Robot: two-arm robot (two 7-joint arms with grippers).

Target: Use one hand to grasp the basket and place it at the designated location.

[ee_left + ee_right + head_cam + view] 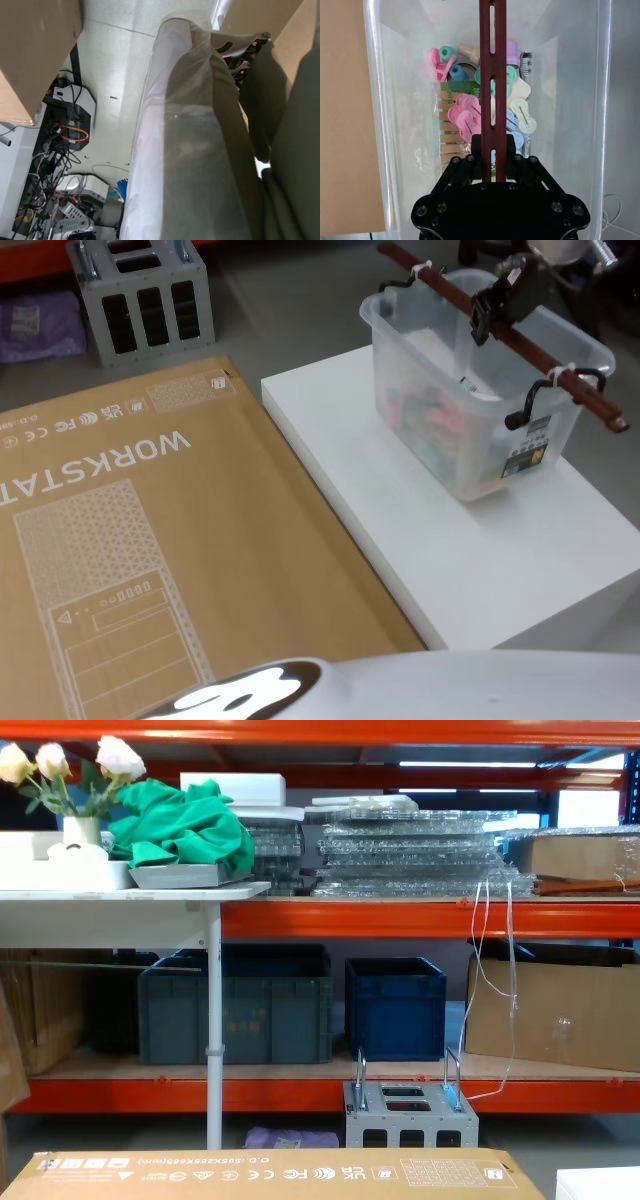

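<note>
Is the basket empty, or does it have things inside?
Not empty. The basket holds many small pastel items, piled at its bottom under the handle.

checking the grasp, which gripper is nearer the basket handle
Right. The right gripper is clamped on the basket's handle; the left arm hangs down beside the cardboard box.

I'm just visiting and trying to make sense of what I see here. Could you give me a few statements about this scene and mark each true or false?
1. The right gripper is closed on the basket's handle. True.
2. The basket stands on the cardboard box. False: it stands on the white platform, beside the cardboard box.
3. The basket is empty. False: it holds small pastel-coloured items.
4. The handle is a reddish-brown bar across the top of the basket. True.
5. The basket is dark blue. False: it is clear plastic.
</note>
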